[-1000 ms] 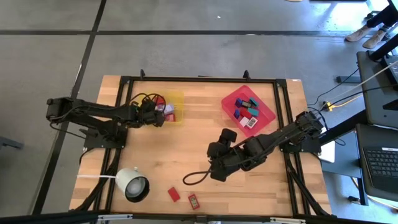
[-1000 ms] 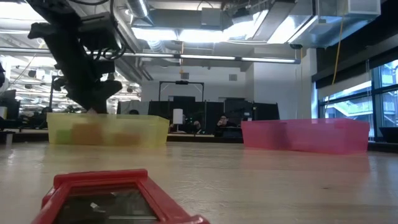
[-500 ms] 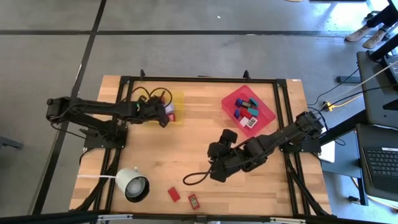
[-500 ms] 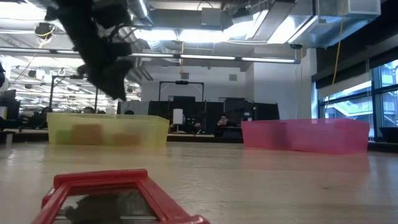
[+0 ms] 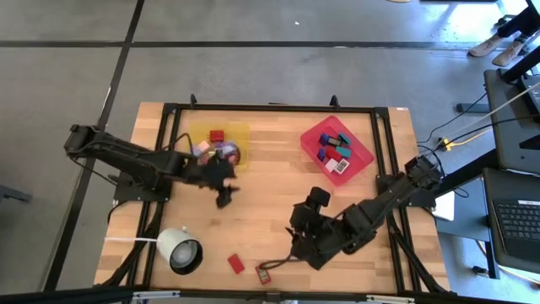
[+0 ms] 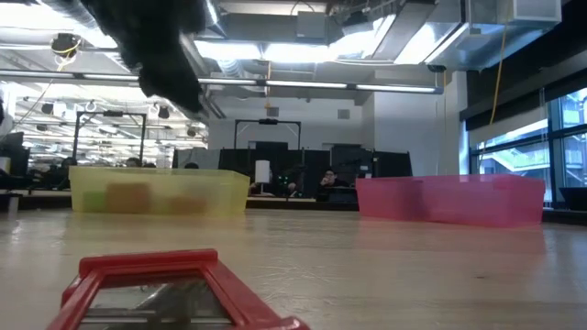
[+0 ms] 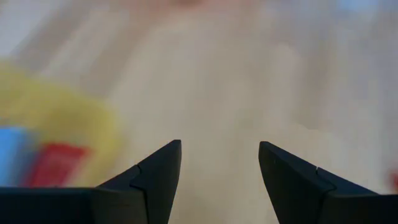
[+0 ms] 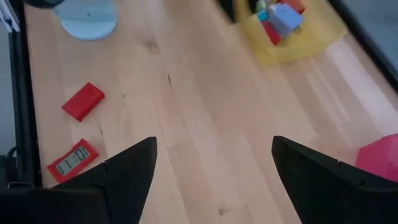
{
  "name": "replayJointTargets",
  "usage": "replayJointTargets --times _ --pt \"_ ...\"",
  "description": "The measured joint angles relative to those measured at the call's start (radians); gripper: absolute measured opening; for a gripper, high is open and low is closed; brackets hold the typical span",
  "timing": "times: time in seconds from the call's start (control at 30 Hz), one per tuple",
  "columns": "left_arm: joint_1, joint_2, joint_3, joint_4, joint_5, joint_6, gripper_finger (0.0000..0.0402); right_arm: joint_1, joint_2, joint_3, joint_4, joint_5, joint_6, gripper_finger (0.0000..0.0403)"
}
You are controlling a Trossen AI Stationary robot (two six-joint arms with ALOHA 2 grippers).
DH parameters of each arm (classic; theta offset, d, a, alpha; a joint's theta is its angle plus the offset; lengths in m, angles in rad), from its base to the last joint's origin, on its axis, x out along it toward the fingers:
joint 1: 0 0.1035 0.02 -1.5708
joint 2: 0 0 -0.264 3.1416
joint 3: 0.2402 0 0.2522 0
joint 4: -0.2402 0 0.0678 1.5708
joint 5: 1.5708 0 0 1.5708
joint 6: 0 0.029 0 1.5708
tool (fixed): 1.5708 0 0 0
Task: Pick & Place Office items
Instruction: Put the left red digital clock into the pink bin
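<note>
Wooden table (image 5: 261,186) in a black frame (image 5: 270,107), standing on a grey concrete floor (image 5: 253,67) crossed by dark seams. At right, a desk (image 5: 515,110) with a laptop (image 5: 516,226). In the low view, an open-plan room: exposed ceiling with ducts (image 6: 367,18) and strip lights (image 6: 303,84), windows (image 6: 523,156) at right, monitors (image 6: 275,165) on distant desks.
</note>
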Motion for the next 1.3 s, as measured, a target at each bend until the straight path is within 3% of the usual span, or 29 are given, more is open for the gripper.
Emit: replayJointTargets --times 0.2,0.37,0.53,0.63,0.77,0.83,1.03,1.3 --pt "-0.228 0.000 0.000 0.047 0.017 0.008 0.0212 0.043 0.062 0.000 0.026 0.112 -0.014 0.0322" --pt "-0.369 0.000 0.000 0.060 -0.031 -0.087 0.0212 0.050 0.158 -0.001 0.082 0.110 -0.074 0.0322" --pt "-0.489 0.012 0.000 0.065 -0.037 0.019 0.0212 0.038 0.245 -0.001 0.131 0.090 -0.080 0.0322" --pt "-0.539 0.045 -0.001 0.079 -0.122 0.110 0.0212 0.029 0.271 -0.001 0.132 0.073 -0.063 0.0322" --pt "-0.544 0.113 -0.001 0.187 -0.230 0.121 0.0212 0.015 0.275 -0.001 0.136 0.050 -0.056 0.0322" --pt "-0.528 0.151 -0.001 0.241 -0.199 0.146 0.0215 0.008 0.275 -0.001 0.137 0.050 -0.051 0.0322" --pt "-0.500 0.301 -0.001 0.384 0.046 0.169 0.0234 -0.010 0.273 -0.001 0.139 -0.011 -0.026 0.0322" --pt "-0.504 0.445 -0.001 0.580 0.258 0.273 0.0244 -0.031 0.273 0.000 0.141 -0.044 0.072 0.0322"
